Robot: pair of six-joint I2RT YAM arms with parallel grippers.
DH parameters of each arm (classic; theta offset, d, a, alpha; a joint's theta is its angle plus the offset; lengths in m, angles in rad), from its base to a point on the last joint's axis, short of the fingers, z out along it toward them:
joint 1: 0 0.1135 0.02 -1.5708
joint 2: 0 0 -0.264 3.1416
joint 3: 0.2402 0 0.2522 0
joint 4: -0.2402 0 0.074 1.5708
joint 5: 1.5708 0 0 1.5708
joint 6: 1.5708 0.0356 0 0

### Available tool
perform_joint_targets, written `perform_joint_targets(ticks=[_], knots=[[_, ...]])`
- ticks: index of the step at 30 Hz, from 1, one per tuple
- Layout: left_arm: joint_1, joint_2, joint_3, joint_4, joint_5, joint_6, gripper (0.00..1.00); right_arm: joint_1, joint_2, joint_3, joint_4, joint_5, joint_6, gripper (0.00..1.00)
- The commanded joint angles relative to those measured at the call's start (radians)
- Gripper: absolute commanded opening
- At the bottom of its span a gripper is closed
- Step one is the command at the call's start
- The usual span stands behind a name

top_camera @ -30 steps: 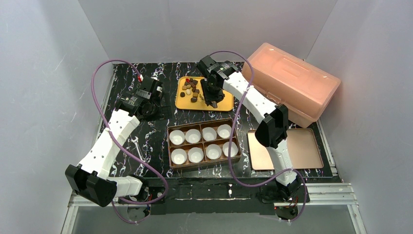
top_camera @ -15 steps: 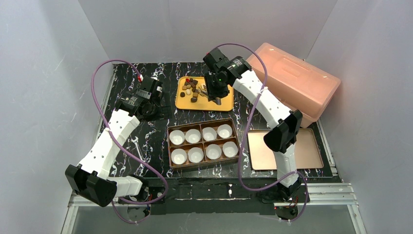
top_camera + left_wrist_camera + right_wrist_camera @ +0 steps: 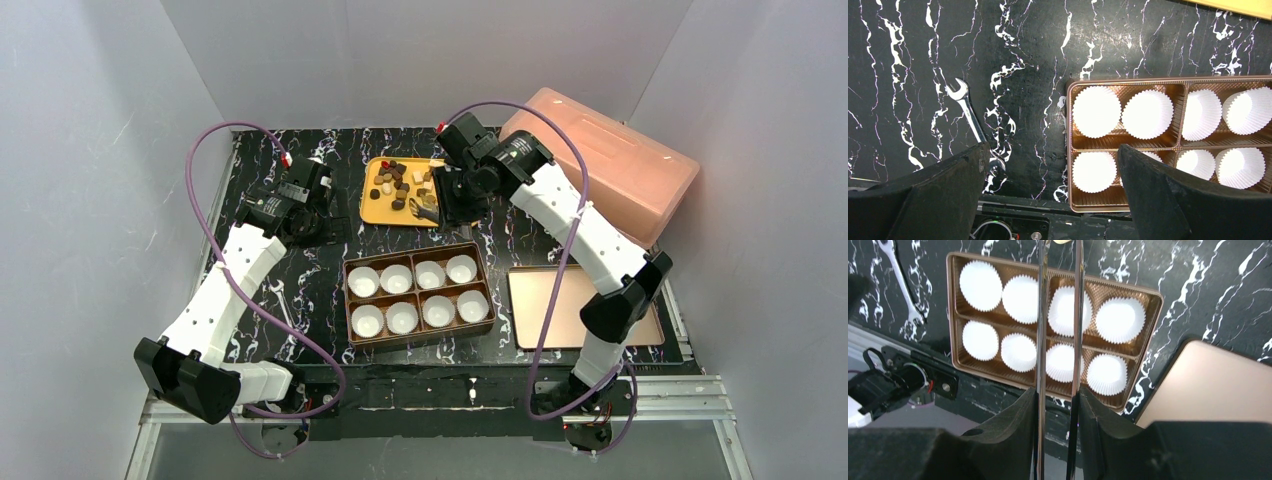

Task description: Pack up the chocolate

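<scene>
- Chocolate: a pile of small dark, tan and cream pieces sits on the yellow tray at the back of the surface, behind the box.
- Change over the last second: the right arm rose off the pile and shifted a little to the right, elbow out wide. The right hand now hangs over the tray's near right corner, between pile and box. Its wrist camera looks straight down onto the box.
- Right hand is part-closed and clamped on a pair of metal tongs. Both blades run up between its fingers.
- Left hand hasn't moved. It's spread fully wide, holding nothing, parked over bare table behind and left of the box, near the wrench.
- My read: this looks like the carry leg of a first pick. All eight paper cups are empty, so nothing is packed yet. Next is lining the tongs up over a cup and letting go.
- Can't confirm the load. The tong tips are cut off at the top edge of the right wrist view, with only a pale sliver showing there. The top view shows a small pale speck at the tips, too small to call as a piece.
- Left wrist view shows no chocolate, just a strip of tray in its upper right corner.
- From above, the right arm hides part of the tray's right side.
</scene>
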Motion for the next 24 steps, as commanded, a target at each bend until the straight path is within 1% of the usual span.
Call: perform_joint_targets(ticks=[1,7,11,15,18,24], knots=[[0.007,-0.021,-0.014,-0.022,-0.009,0.002,0.99,0.036,-0.099,-0.062,0.004,-0.017,0.019,0.33],[0.007,-0.026,-0.016,-0.035,-0.022,-0.001,1.00,0.086,-0.173,-0.182,0.027,-0.024,0.043,0.33],[0.007,-0.031,-0.002,-0.053,-0.043,-0.003,1.00,0.120,-0.181,-0.218,0.050,-0.031,0.055,0.33],[0.009,-0.036,0.017,-0.087,-0.078,-0.020,1.00,0.146,-0.153,-0.191,0.073,-0.032,0.056,0.33],[0.009,-0.050,0.034,-0.118,-0.130,-0.042,0.99,0.168,-0.106,-0.147,0.085,-0.037,0.054,0.33],[0.009,-0.112,0.093,-0.179,-0.200,-0.074,0.99,0.219,-0.011,-0.081,0.109,-0.052,0.050,0.32]])
